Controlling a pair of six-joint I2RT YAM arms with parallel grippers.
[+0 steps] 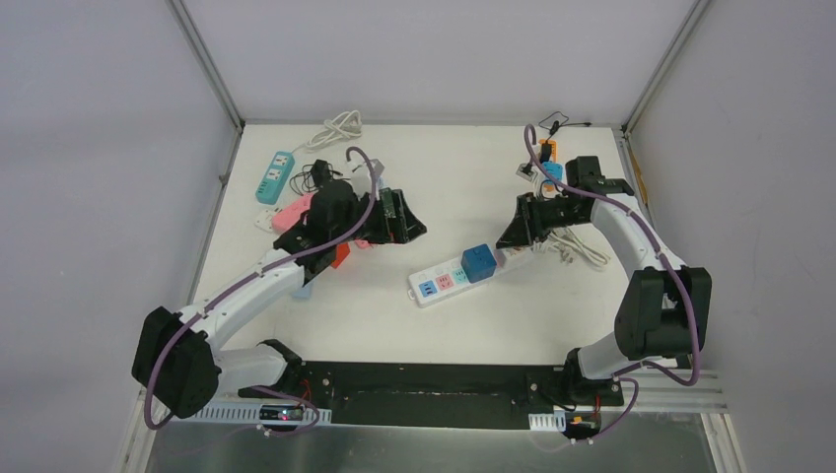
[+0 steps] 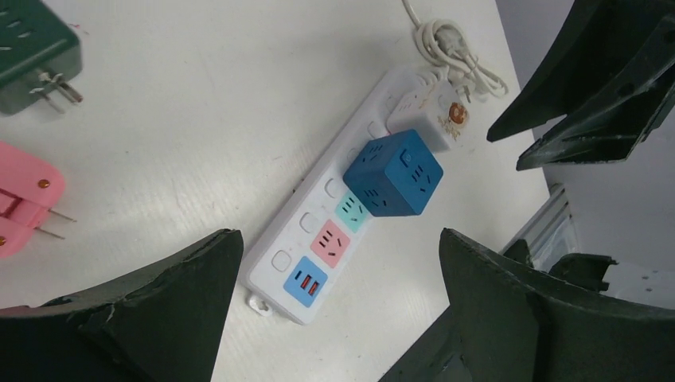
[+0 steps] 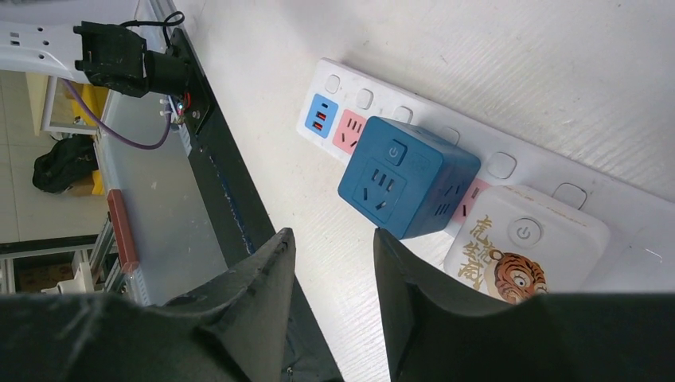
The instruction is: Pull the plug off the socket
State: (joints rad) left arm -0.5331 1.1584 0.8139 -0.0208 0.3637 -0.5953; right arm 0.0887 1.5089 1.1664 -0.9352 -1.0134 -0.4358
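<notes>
A white power strip (image 1: 449, 279) lies on the table's middle, also in the left wrist view (image 2: 318, 239) and the right wrist view (image 3: 509, 163). A blue cube plug (image 1: 479, 262) sits plugged into it (image 2: 394, 173) (image 3: 406, 175). A white adapter with a tiger picture (image 2: 434, 111) (image 3: 521, 247) is plugged in beside it. My left gripper (image 1: 409, 229) (image 2: 338, 239) is open wide and empty, hovering above the strip's left end. My right gripper (image 1: 515, 235) (image 3: 330, 235) is open with a narrow gap, empty, just above the strip's right end near the tiger adapter.
A teal power strip (image 1: 276, 177), pink plugs (image 1: 293, 212) (image 2: 20, 207) and a dark green adapter (image 2: 32, 48) lie at the back left. A white coiled cable (image 1: 582, 248) lies right of the strip. More plugs (image 1: 548, 158) sit at the back right.
</notes>
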